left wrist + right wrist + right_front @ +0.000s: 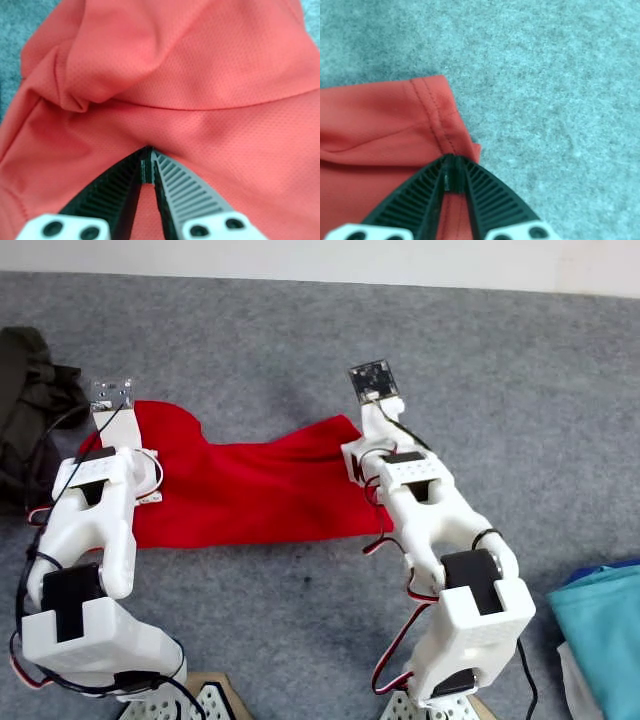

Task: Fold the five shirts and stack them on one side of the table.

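Observation:
A red shirt (pixel 250 490) lies stretched across the grey table between the two arms. My left gripper (pixel 148 159) is shut on the red shirt (pixel 200 75) near its left end, with cloth bunched into folds just past the fingertips. My right gripper (pixel 452 162) is shut on the red shirt (pixel 380 115) at its hemmed right corner, the stitched hem running up from the jaws. In the high view the left arm (pixel 95 490) covers the shirt's left end and the right arm (pixel 410 480) its right end.
A dark garment (pixel 30 390) is heaped at the table's far left edge. A teal and blue pile of cloth (pixel 600 620) sits at the right edge, near the front. Bare grey table (pixel 520 390) stretches behind and to the right of the shirt.

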Robot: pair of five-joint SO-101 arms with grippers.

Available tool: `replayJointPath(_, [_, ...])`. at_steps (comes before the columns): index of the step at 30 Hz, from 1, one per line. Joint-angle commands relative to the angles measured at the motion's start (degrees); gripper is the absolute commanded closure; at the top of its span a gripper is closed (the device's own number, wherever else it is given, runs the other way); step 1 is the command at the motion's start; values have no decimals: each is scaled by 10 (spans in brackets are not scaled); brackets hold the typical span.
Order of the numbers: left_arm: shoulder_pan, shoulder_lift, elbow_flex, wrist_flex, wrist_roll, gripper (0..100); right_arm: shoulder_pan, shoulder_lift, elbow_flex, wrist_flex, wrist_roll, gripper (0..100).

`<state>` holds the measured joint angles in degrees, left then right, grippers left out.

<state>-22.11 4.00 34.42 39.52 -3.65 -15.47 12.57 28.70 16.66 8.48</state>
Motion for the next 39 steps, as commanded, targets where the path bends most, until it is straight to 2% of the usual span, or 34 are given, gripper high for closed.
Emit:
replayJointPath(1, [-7, -25, -12, -2, -4, 989, 12, -24, -18, -8, 4, 991])
replayJointPath(7, [-3, -25, -12, -3, -4, 989, 10, -142, -13, 38, -49, 978])
replayJointPath(12, [-3, -25, -12, -3, -4, 989, -6, -144, -22, 24, -53, 835])
replayJointPath(14, [-3, -25, -12, -3, -4, 989, -15, -106, -33, 22, -53, 818])
replayJointPath(19, [-4, -25, -12, -4, -4, 989, -26, 1, -106, 28, -53, 818])
replayJointPath(24, [-4, -24, -10, -15, -4, 989, -45, 37, -162, 71, -49, 818])
replayJointPath(32, [-5, -24, -9, -15, -4, 989, -24, 116, -223, 73, -48, 820])
replayJointPath(39, [-6, -24, -9, -15, -4, 989, -14, 121, -228, 73, -48, 980])
